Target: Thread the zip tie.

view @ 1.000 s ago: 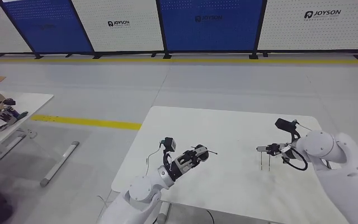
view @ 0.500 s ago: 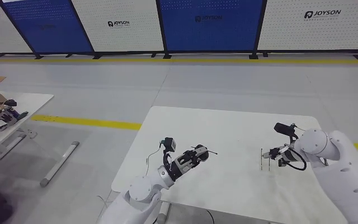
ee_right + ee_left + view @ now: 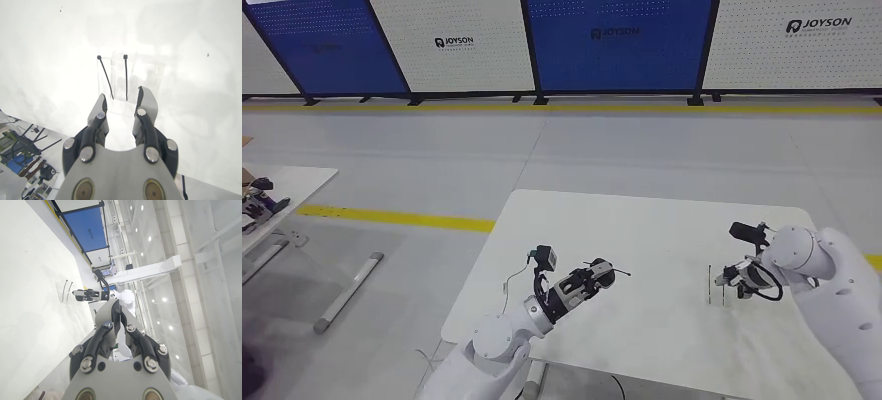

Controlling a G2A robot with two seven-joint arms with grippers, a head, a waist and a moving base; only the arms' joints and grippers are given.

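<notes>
Your right gripper (image 3: 122, 94) sits low over the white table (image 3: 642, 220) with its fingers spread apart and nothing between them, just short of a clear tray (image 3: 145, 75). In that tray you have two black ties lying side by side without touching: the curved zip tie (image 3: 106, 76) and the straight zip tie (image 3: 126, 77). Both have their heads at the end away from the gripper and their tails pointing toward the gap between its fingers. Well apart from them, high above the table, your left gripper (image 3: 119, 308) has its fingers pressed together on what looks like a third zip tie (image 3: 620, 270). In the top view it is a thin black strip sticking out past the fingertips.
</notes>
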